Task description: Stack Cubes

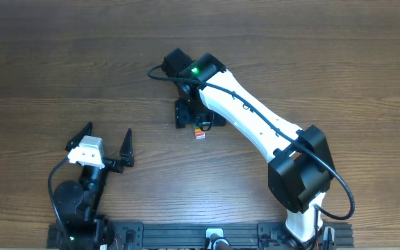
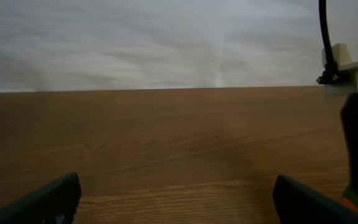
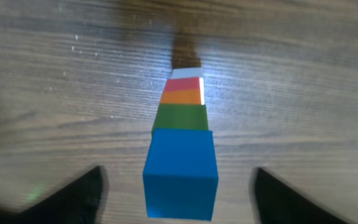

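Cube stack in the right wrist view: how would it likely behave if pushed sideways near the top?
The stack would probably tip: it is tall and narrow, several cubes on a one-cube base. The cubes seem merely stacked, so the blue cube on top might slide off first.

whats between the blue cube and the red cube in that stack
A green cube under the blue cube, then an orange cube above the red cube; the right wrist view shows it.

A brown wooden table (image 1: 61,69) carries one stack of cubes (image 3: 182,124) (blue cube (image 3: 180,180) topmost) near its middle.
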{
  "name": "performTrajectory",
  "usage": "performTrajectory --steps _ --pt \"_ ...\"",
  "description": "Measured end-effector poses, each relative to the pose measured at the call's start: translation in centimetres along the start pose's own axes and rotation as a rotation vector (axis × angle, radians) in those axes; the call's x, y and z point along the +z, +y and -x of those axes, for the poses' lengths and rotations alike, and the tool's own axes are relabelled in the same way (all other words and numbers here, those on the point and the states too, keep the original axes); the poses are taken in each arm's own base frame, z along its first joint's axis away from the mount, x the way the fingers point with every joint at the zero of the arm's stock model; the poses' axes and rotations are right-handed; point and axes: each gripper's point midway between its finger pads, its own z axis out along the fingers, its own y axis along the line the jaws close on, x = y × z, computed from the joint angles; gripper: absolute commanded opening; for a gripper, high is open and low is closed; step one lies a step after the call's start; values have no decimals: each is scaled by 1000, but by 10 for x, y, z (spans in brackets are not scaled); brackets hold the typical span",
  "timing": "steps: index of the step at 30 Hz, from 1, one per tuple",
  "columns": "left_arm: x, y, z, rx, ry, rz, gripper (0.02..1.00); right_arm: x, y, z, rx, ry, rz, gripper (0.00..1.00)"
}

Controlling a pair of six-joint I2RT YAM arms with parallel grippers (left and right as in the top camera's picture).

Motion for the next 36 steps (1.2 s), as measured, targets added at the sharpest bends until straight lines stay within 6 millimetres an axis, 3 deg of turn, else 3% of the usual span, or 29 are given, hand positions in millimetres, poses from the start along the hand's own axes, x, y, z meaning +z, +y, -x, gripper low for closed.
performTrajectory --steps 5,10,12,15,20,24,27,31,36 --pt "0 0 0 0 0 0 998 -1 10 15 -14 -58 42 991" --pt "0 0 0 0 0 0 998 -6 12 54 -23 -189 92 991" --pt "0 0 0 0 0 0 998 -9 -6 72 5 -236 67 991" --pt "0 0 0 0 0 0 998 -16 -49 99 72 -285 14 989" --pt "0 0 0 0 0 0 998 -36 -136 136 172 -340 -60 993" --pt "0 0 0 0 0 0 998 -47 -193 141 216 -348 -117 991" --pt "0 0 0 0 0 0 998 -63 -217 141 221 -382 -147 991" --pt "0 0 0 0 0 0 998 -106 -226 132 202 -475 -164 993" --pt "0 0 0 0 0 0 998 -181 -223 107 178 -658 -146 991"
